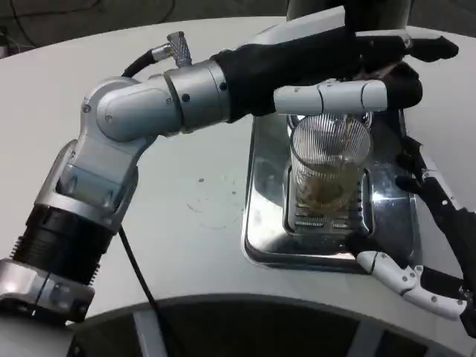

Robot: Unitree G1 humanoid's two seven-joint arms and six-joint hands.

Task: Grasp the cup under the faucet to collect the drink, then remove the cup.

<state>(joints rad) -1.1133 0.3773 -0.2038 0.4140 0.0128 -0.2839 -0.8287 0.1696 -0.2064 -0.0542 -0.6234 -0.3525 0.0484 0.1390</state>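
White tabletop [201, 111] carries a steel tray [260, 223] toward its right edge; our cup [329, 167] stands on the tray's grate under the faucet, part filled. Ribbed clear wall: rigid, breakable, heavier with drink. Our right hand [416, 245], fingers spread and holding nothing, should take its mid-wall; our left hand [327, 63] presses above.

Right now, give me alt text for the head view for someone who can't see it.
A ribbed clear glass cup partly filled with amber drink stands on the grate of a shiny metal drip tray, a thin stream falling into it. The left hand reaches across above the cup at the dispenser, while the right hand moves open toward the cup over the right side of the tray on the white table.
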